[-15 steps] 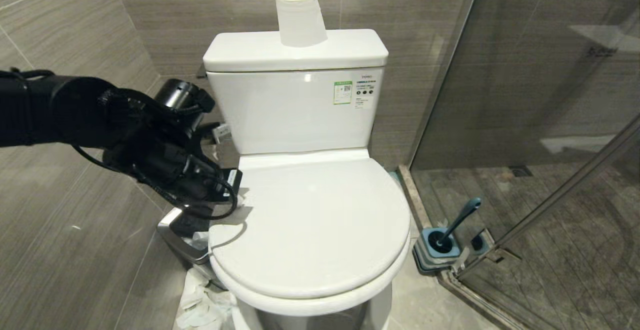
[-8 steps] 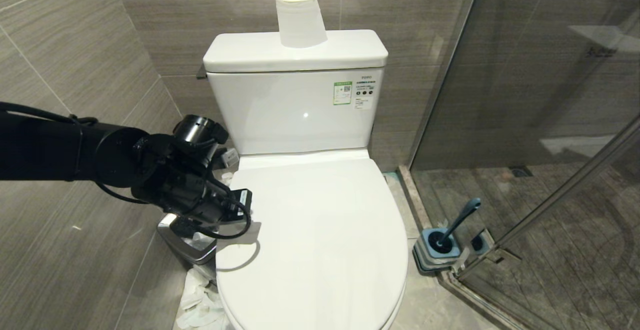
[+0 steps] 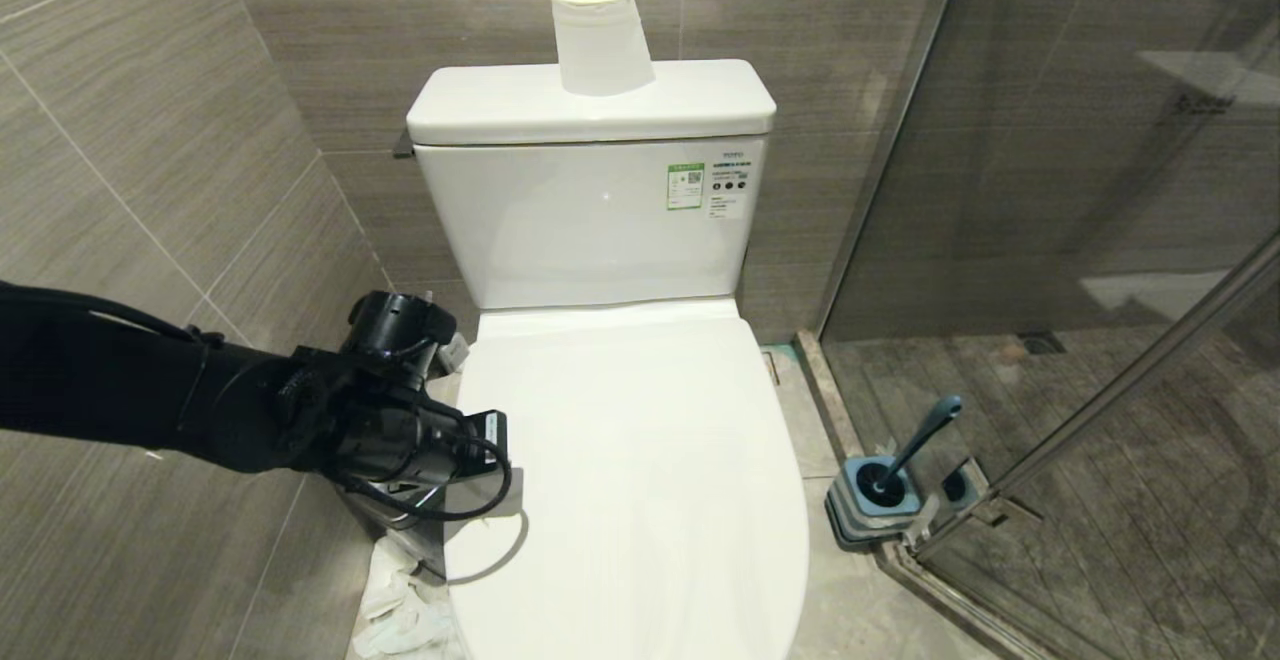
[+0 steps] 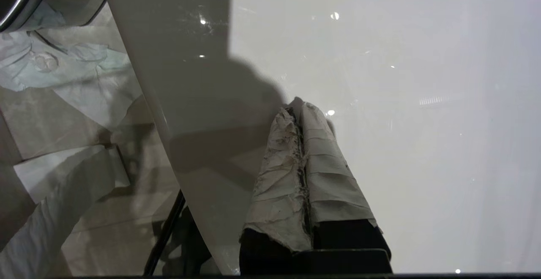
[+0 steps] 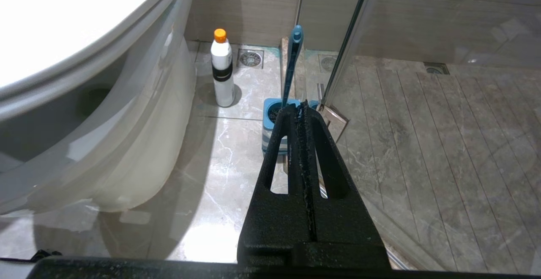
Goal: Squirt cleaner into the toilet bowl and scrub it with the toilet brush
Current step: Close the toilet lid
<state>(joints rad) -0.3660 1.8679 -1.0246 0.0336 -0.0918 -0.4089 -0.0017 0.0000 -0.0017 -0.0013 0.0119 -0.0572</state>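
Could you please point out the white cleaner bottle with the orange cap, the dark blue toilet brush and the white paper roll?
white plastic cleaner bottle with orange cap (image 5: 222, 86), right wrist view, lower body.
dark blue plastic toilet brush (image 3: 925, 434), head view, handle.
white paper roll (image 3: 600, 40), head view, side wall.

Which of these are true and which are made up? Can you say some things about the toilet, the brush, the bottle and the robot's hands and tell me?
1. The toilet lid is shut. True.
2. The toilet brush is in the robot's right gripper. False: it stands in its blue holder on the floor by the glass shower door, and the right gripper is shut on nothing.
3. The cleaner lies tipped over. False: it stands upright on the floor beside the toilet, orange cap on.
4. A paper roll sits on top of the tank. True.
5. The left gripper is shut, over the lid near its edge. True.
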